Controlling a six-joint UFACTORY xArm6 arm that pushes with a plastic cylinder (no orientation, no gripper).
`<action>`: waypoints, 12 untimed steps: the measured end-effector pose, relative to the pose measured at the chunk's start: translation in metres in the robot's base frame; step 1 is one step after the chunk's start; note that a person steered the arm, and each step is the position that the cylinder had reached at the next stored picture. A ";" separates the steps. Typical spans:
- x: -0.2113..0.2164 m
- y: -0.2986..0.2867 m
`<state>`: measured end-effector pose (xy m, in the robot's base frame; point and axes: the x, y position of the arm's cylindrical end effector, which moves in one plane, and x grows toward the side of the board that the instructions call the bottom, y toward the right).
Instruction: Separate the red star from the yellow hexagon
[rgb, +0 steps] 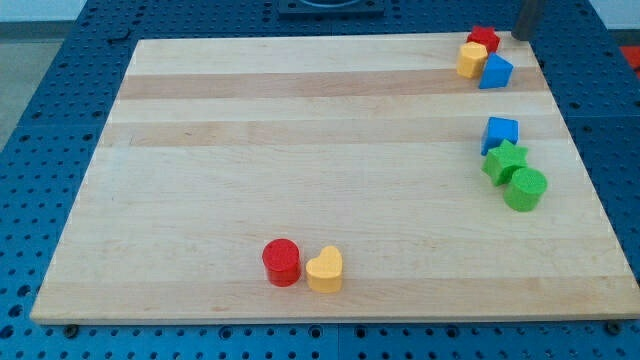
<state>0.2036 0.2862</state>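
Note:
The red star (485, 38) sits at the board's top right corner. The yellow hexagon (472, 59) touches it just below and to the left. A blue block (495, 72) lies against the hexagon's right side. My tip (521, 36) is at the view's top edge, just right of the red star, a small gap away. Only the rod's lower end shows.
A blue cube (500, 133), a green star (505, 161) and a green cylinder (526, 189) cluster at the right edge. A red cylinder (282, 262) and a yellow heart (325, 270) sit together near the bottom edge. The wooden board (300, 150) lies on a blue pegboard.

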 end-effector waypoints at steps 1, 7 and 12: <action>0.011 -0.016; 0.046 -0.178; 0.093 -0.202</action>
<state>0.2965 0.0844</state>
